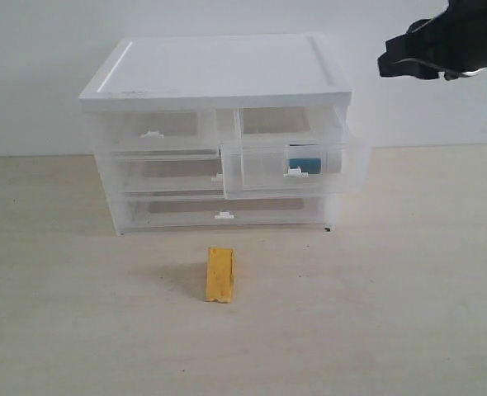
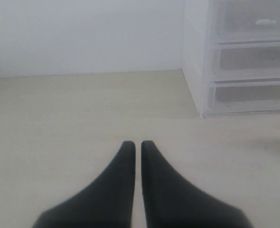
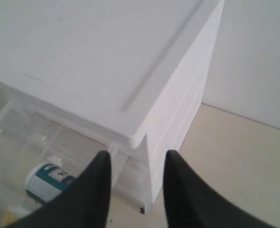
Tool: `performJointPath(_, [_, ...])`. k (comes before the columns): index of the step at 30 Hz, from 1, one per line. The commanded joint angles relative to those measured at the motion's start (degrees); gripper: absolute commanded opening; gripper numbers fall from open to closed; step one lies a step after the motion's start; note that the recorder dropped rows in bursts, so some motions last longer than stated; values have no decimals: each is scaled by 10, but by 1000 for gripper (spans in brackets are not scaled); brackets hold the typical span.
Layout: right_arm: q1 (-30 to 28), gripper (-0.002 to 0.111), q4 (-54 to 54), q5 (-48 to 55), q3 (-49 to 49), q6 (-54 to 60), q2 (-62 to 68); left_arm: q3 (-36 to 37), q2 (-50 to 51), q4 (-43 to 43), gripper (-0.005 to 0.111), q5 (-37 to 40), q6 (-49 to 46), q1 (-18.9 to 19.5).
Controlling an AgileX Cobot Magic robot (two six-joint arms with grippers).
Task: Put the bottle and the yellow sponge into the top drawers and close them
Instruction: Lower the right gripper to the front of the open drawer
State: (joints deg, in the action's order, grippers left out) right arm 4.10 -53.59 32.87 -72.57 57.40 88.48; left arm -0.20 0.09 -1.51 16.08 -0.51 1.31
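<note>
**Yellow foam next: soft, light, an easy pinch**

Located yellow sponge on the bench, in front of the cabinet and well apart from both arms. Seemingly propped on a narrow face, not lying flat. Judged very light, porous and squashy, neither slippery nor fragile. Best taken across the two broad faces, near the middle, with a gentle squeeze. Likely to tip if nudged from one side before closing.

Noted bottle already inside the right one of the top drawers, seemingly on its side, close behind the front wall. Judged hard, smooth and round, so prone to roll when that drawer gets pushed shut. Right drawer pulled out; left one shut, with nothing visible inside.

Left fingers: pressed together, nothing between, held well above bare bench beside the cabinet.

Right fingers: parted, empty, raised above the cabinet's right front corner.
</note>
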Motion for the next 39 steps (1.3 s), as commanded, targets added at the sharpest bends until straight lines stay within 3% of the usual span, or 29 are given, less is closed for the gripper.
performJointPath(1, [-1,0,94,-5,-1,-100,-41,2,-1,4,4,-2,5,1])
performJointPath(6, [31,0,111,-19,2,-107,-84,2,-1,4,4,-1,5,1])
performJointPath(10, [145,0,111,-294,129,-87,-167,2,-1,4,4,0,5,1])
performJointPath(12, [187,0,111,-353,182,-39,-187,2,-1,4,4,0,5,1])
performJointPath(17, [265,0,111,-302,253,126,-200,2,-1,4,4,-1,5,1])
performJointPath(21, [276,0,111,-176,273,229,-199,2,-1,4,4,-1,5,1])
performJointPath(28, [268,0,170,-13,279,240,-198,2,-1,4,4,-1,5,1])
performJointPath(31, [268,0,183,-60,279,179,-198,2,-1,4,4,0,5,1])
performJointPath(34, [268,0,182,-207,279,41,-198,2,-1,4,4,0,5,1])
performJointPath(39, [268,0,178,-219,279,-29,-198,2,-1,4,4,0,5,1])
